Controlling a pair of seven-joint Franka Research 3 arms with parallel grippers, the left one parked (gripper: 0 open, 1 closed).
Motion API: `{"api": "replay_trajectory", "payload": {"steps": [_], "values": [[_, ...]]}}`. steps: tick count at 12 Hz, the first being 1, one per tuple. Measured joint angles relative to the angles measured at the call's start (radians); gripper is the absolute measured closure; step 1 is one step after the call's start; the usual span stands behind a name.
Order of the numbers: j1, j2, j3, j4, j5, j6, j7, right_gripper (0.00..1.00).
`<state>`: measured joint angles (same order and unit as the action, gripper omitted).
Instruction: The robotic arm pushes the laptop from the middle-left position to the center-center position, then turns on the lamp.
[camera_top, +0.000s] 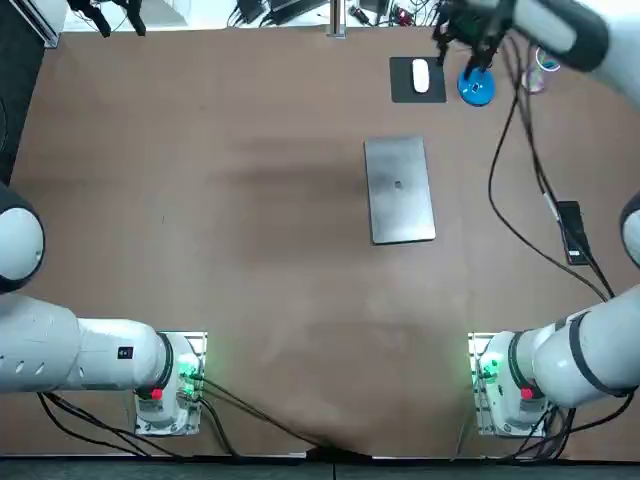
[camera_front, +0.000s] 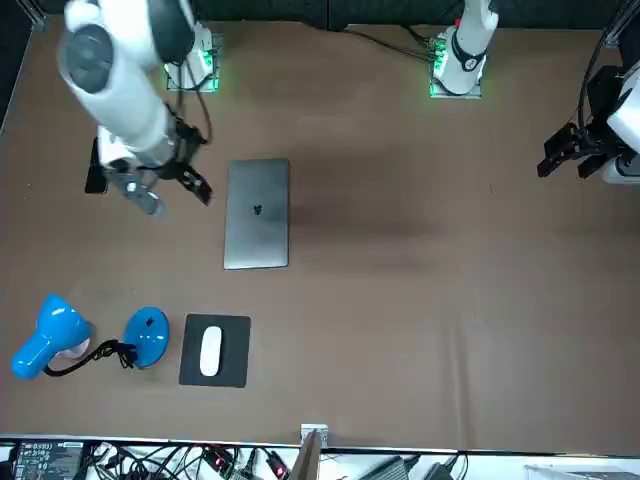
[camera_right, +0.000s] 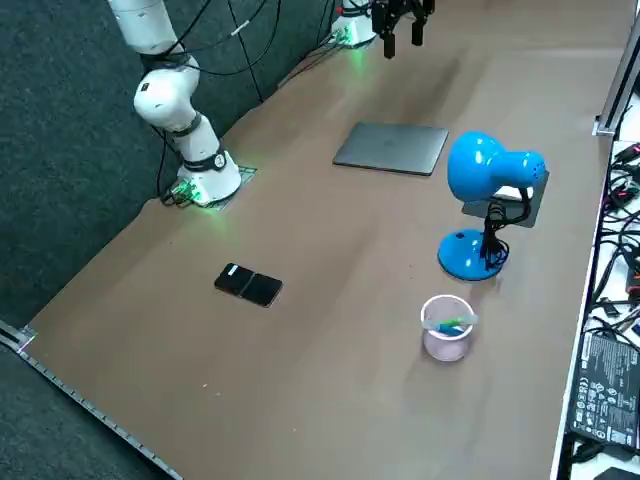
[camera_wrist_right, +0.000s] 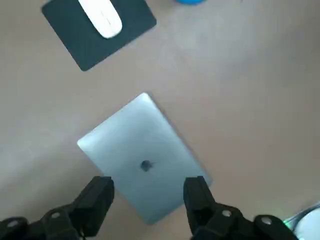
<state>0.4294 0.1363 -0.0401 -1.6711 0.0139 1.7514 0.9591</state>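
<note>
Viewing the table (camera_top: 250, 250) from overhead, we find the closed laptop (camera_top: 400, 190) lying flat near the centre, slightly toward the robot's right. The right pincer (camera_wrist_right: 148, 189) hangs in the air above the table and touches nothing. Its fingers (camera_wrist_right: 97, 195) are spread apart and empty, and the wrist view shows the laptop lid below them. Beyond the laptop's far edge lies a mouse (camera_top: 420, 76) on a dark pad (camera_top: 400, 92). The blue lamp (camera_top: 476, 88) stands just beside the pad.

White rounded arm (camera_front: 130, 80) with black cables (camera_top: 492, 188) and a green-lit base (camera_top: 500, 395); its black right gripper (camera_wrist_right: 148, 186), fingers (camera_wrist_right: 97, 197) spread, hangs above the desk (camera_top: 250, 250).
</note>
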Motion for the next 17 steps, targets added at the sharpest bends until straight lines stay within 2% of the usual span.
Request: {"api": "replay_trajectory", "payload": {"steps": [6,9,10,14,17], "values": [[0.196,0.13,0.002,-0.08,0.0,0.206,0.506,0.15],[0.225,0.172,0.001,-0.117,0.0,0.291,0.721,0.16],[0.229,0.185,0.0,-0.152,0.0,0.357,0.835,0.15],[0.254,0.203,0.0,-0.236,0.0,0.486,1.042,0.15],[0.281,0.249,0.001,-0.244,0.0,0.528,1.134,0.14]]}}
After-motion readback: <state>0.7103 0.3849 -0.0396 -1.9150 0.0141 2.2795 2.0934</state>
